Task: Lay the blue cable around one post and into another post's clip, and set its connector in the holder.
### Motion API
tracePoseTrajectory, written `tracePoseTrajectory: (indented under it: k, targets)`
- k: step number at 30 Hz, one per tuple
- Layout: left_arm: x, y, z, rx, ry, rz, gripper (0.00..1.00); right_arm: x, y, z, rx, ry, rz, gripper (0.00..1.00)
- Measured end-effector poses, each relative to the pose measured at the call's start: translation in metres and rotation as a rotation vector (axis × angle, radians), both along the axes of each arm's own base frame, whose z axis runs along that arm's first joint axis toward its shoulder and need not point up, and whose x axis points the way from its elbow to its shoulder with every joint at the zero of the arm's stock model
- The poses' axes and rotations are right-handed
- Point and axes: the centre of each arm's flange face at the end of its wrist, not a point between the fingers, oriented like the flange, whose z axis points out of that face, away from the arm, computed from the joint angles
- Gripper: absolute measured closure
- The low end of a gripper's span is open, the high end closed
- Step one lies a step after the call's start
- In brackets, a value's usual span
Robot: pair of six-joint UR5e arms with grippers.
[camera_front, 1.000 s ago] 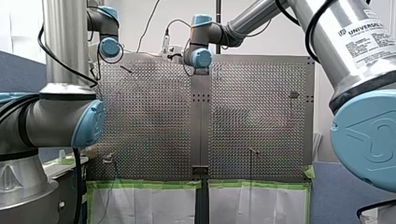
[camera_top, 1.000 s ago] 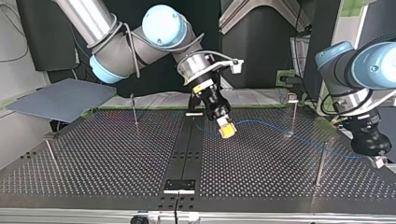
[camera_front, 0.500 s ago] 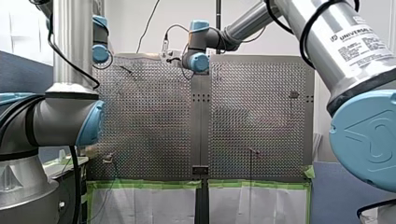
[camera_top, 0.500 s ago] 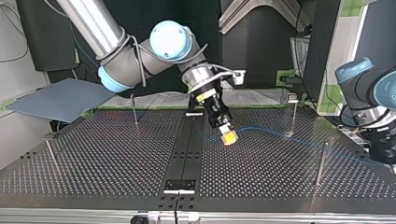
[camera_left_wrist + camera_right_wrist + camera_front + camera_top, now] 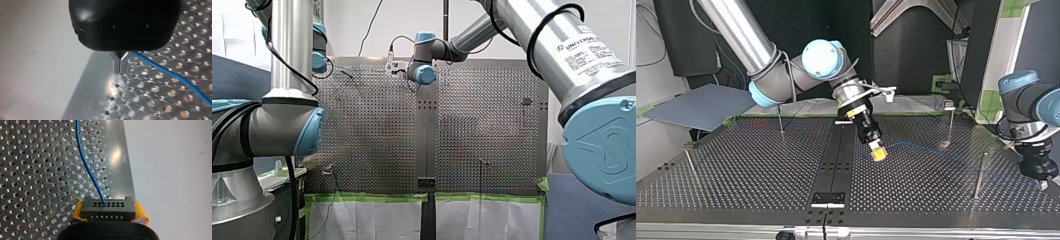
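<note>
In the right wrist view my right gripper (image 5: 108, 216) is shut, its yellow pads clamping a black connector (image 5: 108, 208). The blue cable (image 5: 86, 165) leaves the connector and runs away over the perforated plate. The top view shows that gripper (image 5: 878, 152) hanging just above the plate near the middle strip. From there the cable (image 5: 916, 146) trails toward the view's right, past a thin post (image 5: 950, 125). My left gripper (image 5: 1039, 181) hangs at the far right edge. Its metal fingers (image 5: 120, 65) are shut, and the cable (image 5: 175, 76) comes out beside their root.
More thin posts stand on the plate (image 5: 736, 170): one at the back left (image 5: 780, 120), one at the left edge (image 5: 690, 162) and one at the right (image 5: 979, 175). A small black block (image 5: 827, 198) sits on the middle strip near the front edge.
In the top view my right gripper has carried the connector a little nearer the camera and lower. My left gripper has swung out toward the right edge and come forward.
</note>
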Motion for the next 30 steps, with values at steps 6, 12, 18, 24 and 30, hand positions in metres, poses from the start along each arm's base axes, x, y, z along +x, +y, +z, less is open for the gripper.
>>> tracePoseTrajectory:
  k: [6, 12, 18, 24, 30]
  targets:
    - [0.006, -0.001, -0.010, -0.007, 0.019, -0.027, 1.00, -0.002, -0.017, -0.001, 0.000, -0.004, -0.017, 1.00]
    - [0.018, -0.004, -0.030, -0.023, 0.049, -0.073, 1.00, 0.000, -0.031, -0.006, 0.009, 0.004, -0.029, 1.00]
    - [0.027, -0.008, -0.041, -0.029, 0.063, -0.113, 1.00, -0.003, -0.043, -0.011, 0.011, 0.004, -0.043, 1.00]
    - [0.031, -0.011, -0.045, -0.043, 0.063, -0.129, 1.00, -0.010, -0.058, -0.022, 0.030, 0.023, -0.066, 1.00]
    - [0.035, -0.016, -0.057, -0.054, 0.081, -0.144, 1.00, -0.017, -0.066, -0.030, 0.051, 0.048, -0.084, 1.00]
